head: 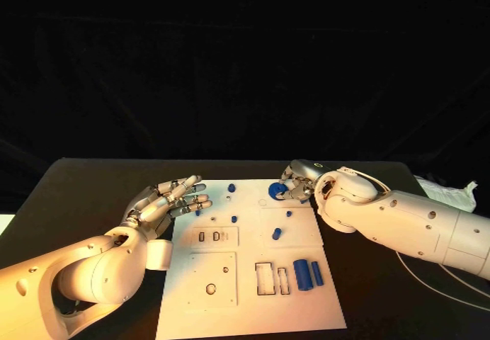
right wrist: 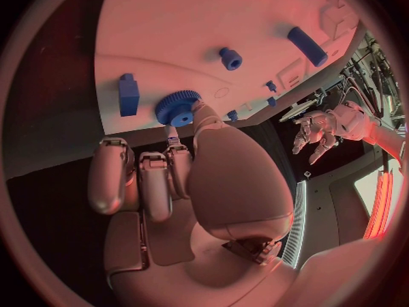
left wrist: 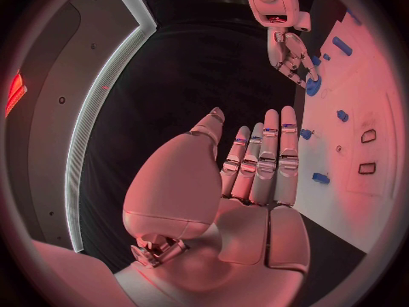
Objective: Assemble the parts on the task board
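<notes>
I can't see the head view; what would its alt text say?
The right hand touches a blue gear at the far edge of a white task board on a black table. The left hand hovers open beside the board, which carries small blue parts.

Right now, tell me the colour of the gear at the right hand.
Blue gear, clearest in the right wrist view.

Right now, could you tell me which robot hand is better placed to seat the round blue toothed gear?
The right robot hand: its fingers already touch the round blue toothed gear, while the left robot hand hovers open, apart.
</notes>
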`<state>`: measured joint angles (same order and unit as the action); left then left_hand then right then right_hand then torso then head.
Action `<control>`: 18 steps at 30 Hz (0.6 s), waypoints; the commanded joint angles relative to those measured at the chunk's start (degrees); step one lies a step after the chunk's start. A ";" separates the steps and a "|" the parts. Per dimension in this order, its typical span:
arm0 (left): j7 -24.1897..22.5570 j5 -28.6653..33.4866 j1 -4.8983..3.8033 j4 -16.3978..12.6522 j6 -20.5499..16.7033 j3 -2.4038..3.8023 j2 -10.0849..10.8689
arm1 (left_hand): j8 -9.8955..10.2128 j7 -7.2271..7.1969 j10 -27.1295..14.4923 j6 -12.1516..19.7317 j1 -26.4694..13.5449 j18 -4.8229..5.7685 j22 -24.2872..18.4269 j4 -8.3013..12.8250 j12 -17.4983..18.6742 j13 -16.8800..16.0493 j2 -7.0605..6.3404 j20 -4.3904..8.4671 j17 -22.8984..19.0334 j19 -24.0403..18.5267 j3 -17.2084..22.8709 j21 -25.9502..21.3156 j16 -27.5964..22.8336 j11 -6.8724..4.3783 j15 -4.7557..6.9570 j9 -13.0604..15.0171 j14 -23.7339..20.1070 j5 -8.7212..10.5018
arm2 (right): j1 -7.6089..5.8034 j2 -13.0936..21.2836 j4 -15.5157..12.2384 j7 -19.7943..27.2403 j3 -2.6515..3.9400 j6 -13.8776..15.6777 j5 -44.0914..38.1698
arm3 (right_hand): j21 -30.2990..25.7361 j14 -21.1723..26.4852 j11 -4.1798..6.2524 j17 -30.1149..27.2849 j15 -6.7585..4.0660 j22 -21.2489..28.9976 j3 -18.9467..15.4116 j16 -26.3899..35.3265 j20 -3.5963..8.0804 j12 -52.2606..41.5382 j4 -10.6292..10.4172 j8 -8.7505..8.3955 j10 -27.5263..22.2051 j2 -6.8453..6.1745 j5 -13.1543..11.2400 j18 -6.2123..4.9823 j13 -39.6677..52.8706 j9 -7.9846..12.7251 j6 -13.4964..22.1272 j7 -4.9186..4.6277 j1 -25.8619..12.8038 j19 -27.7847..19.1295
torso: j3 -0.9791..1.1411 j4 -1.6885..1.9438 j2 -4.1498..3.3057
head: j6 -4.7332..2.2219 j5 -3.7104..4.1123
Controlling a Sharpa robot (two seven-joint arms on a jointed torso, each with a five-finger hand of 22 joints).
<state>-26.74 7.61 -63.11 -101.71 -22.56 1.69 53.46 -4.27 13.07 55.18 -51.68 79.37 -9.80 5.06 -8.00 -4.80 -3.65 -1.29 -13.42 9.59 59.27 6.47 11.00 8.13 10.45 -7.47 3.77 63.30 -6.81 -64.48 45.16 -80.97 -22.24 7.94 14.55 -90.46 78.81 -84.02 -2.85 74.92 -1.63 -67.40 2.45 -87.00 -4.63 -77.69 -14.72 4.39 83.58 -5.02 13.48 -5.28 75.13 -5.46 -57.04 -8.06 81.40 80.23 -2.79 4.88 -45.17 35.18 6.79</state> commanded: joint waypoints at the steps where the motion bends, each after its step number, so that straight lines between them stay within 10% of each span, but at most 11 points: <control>1: -0.18 -0.05 -0.07 -0.08 1.17 0.05 -0.11 | 0.39 0.27 0.21 -0.44 0.11 -0.50 -0.12 0.54 0.28 0.04 0.53 0.12 0.15 0.44 0.00 -0.39 -0.42 0.11 0.01 -0.05 -0.42 0.18 | 0.02 -0.27 0.14 -1.15 0.00 -2.22 -1.66 | 0.33 -4.85 0.09 9.17 0.13 -0.21 0.68 -0.43 0.19 -0.45 0.50 0.26 0.63 0.84 -1.67 0.86 4.29 -0.13 -0.79 0.22 0.32 0.35 | 0.00 -0.03 -0.02 | 0.18 0.09; 11: -0.12 -0.15 -0.07 -0.07 1.16 0.05 -0.07 | 0.39 0.27 0.21 -0.44 0.11 -0.50 -0.12 0.56 0.29 0.04 0.53 0.12 0.15 0.44 0.01 -0.40 -0.43 0.11 0.01 -0.05 -0.42 0.18 | 0.09 -0.89 0.40 -1.48 -0.03 -2.57 -3.74 | 0.76 -4.94 0.43 9.67 -0.11 -1.00 1.59 -0.65 0.34 -1.53 1.12 0.89 1.22 1.34 -2.21 0.99 5.38 -0.48 -2.60 0.64 0.64 0.62 | 0.01 0.01 0.02 | 0.33 0.00; 18: -0.08 -0.17 -0.07 -0.05 1.18 0.05 -0.05 | 0.39 0.26 0.22 -0.44 0.13 -0.50 -0.13 0.60 0.29 0.04 0.55 0.12 0.16 0.45 0.02 -0.41 -0.44 0.10 0.01 -0.05 -0.42 0.18 | 0.32 -1.07 -1.11 -2.17 -0.05 2.87 -8.89 | 1.73 -5.08 1.36 10.39 -0.87 -2.80 3.92 -0.97 0.95 -3.66 2.50 2.13 2.44 2.90 -3.33 1.32 7.35 -1.14 -5.39 1.72 1.98 1.39 | 0.01 -0.02 0.02 | 0.22 -0.02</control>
<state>-26.64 7.59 -63.12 -101.70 -22.53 1.69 53.49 -4.27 13.07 55.18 -51.68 79.37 -9.80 4.98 -7.71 -4.80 -3.66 -1.28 -13.42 9.70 59.27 6.49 10.79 7.91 10.44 -7.47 3.77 63.30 -6.81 -64.35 44.20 -81.69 -23.39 7.97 14.88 -94.79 80.35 -84.03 -1.79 74.91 -2.27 -70.08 6.06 -87.77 -3.59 -81.18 -12.24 6.12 84.00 -3.27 10.26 -4.37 74.95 -5.95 -61.11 -7.24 82.83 81.26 -2.78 4.87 -45.16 35.47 6.77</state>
